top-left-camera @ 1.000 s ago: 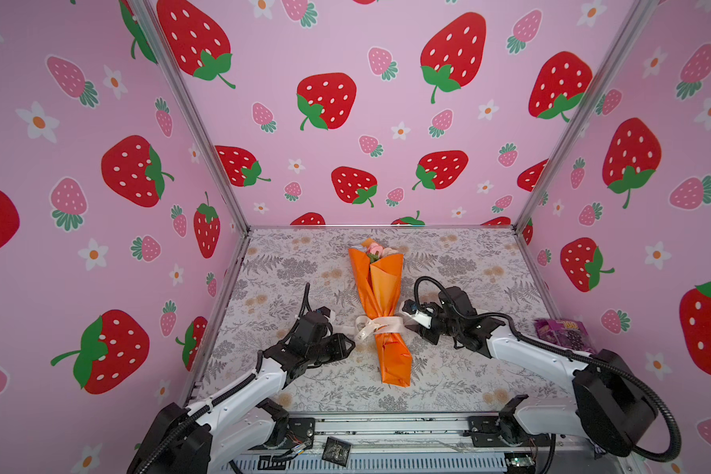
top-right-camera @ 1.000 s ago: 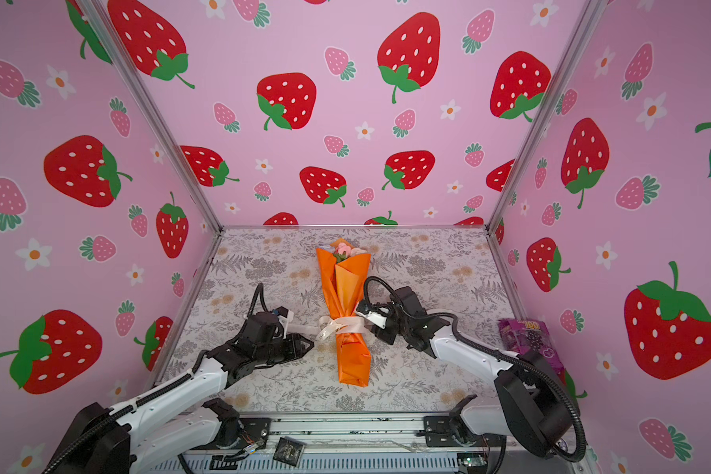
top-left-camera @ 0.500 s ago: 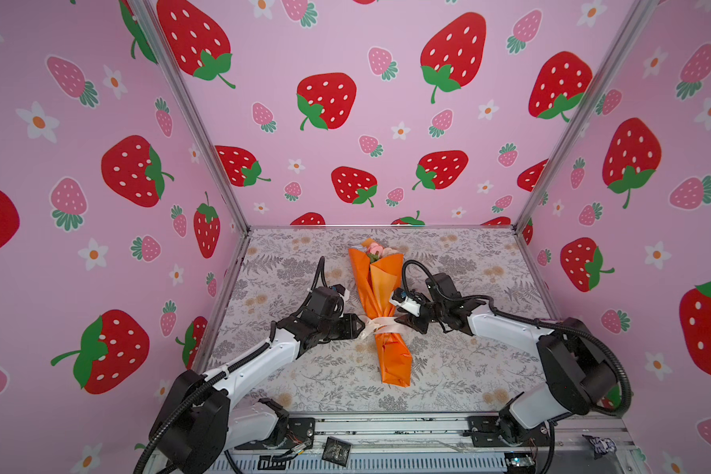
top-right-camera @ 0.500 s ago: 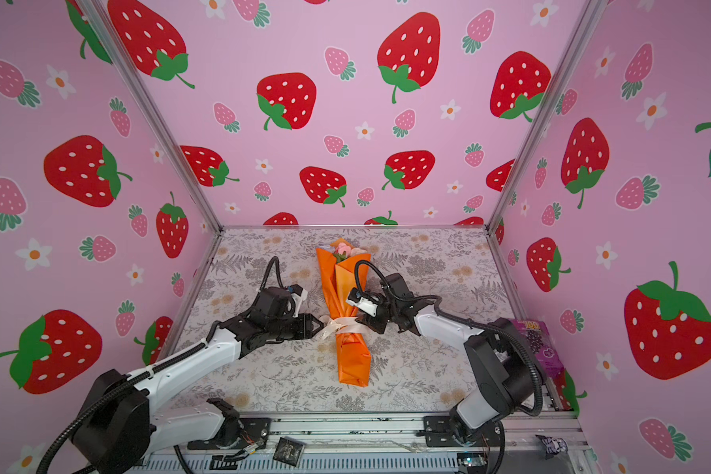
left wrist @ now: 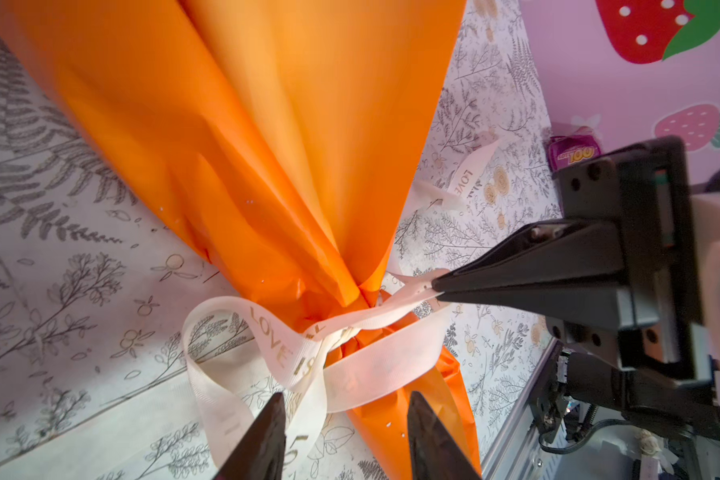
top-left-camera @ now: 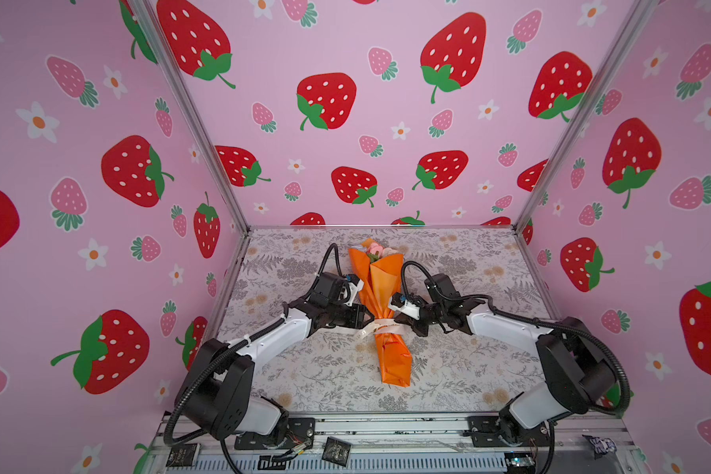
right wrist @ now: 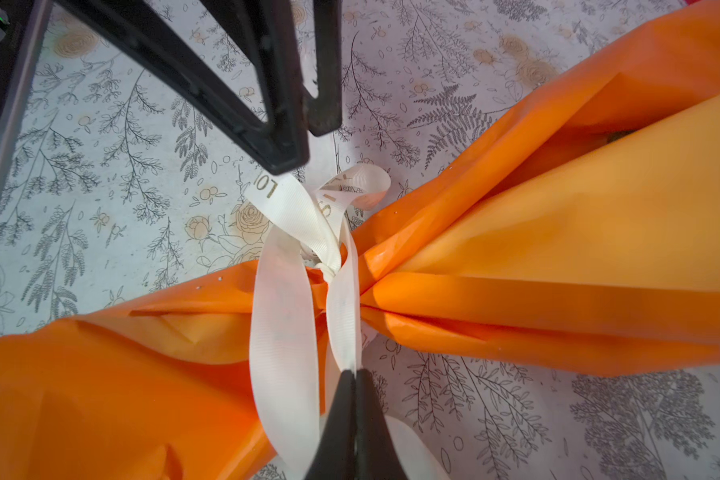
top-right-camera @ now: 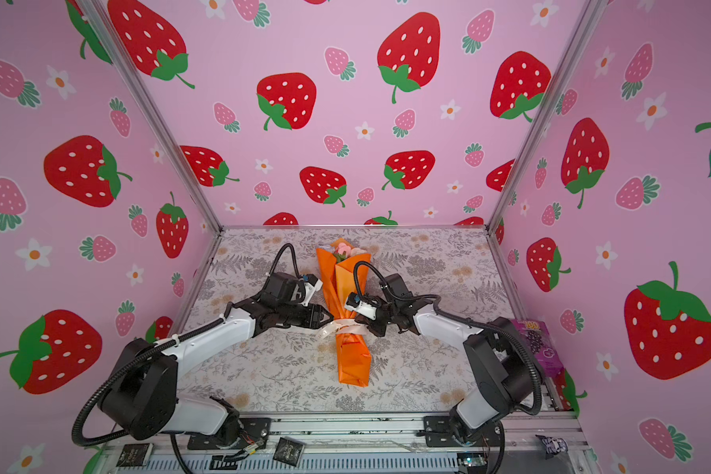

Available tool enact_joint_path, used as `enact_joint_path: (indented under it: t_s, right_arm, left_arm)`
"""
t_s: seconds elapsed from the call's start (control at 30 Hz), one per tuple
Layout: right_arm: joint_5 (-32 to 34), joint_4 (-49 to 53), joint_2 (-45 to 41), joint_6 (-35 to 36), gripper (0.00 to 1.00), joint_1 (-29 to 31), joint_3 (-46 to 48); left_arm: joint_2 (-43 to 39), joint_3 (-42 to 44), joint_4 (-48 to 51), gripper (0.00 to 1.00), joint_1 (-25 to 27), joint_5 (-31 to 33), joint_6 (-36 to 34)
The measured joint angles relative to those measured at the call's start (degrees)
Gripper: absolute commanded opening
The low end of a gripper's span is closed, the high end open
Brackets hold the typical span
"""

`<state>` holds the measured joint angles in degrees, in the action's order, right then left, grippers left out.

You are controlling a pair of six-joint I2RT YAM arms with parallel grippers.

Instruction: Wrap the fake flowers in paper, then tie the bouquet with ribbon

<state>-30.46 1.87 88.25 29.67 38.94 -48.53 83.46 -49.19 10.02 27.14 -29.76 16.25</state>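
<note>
Two grippers flank the bouquet of fake flowers (top-left-camera: 376,287), centre frame, long axis running top to bottom. The right gripper (left wrist: 437,289) is clamped on a ribbon strand (left wrist: 375,311); the left gripper (left wrist: 346,399) has jaws apart, loop (left wrist: 269,334) directly ahead.

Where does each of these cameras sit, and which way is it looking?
Both top views: high at the front, looking down into the booth at the bouquet; both arms show.
Left wrist: on the left arm, looking along the open left tool at the ribbon; its two fingertips show.
Right wrist: on the right arm, looking along the right tool, shut on ribbon.
Shared: both wrist views show the ribbon and the opposite tool.
</note>
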Motion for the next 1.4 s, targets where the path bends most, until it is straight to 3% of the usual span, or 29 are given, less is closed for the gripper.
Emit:
enact_joint_path:
  t_s: [0.23,0.7,1.17,1.4]
  right_arm:
    - [-0.4,-2.6,-5.9,1.5,0.0,-0.1,0.3]
    - [-0.5,-5.3,-6.1,3.1,0.0,-0.7,2.9]
    - [-1.1,-5.8,-6.1,3.3,0.0,-1.4,3.1]
    - [-1.1,-6.1,-6.1,3.2,0.0,-1.4,4.0]
  left_arm:
    - [2.3,-2.0,-2.6,0.56,-0.2,-5.8,-10.9]
    - [5.7,-2.0,-8.5,0.59,3.8,-12.0,-29.6]
    - [9.1,-3.0,-12.9,0.57,5.0,-6.9,-32.9]
    - [10.4,-4.4,-11.7,0.41,5.0,-7.3,-34.6]
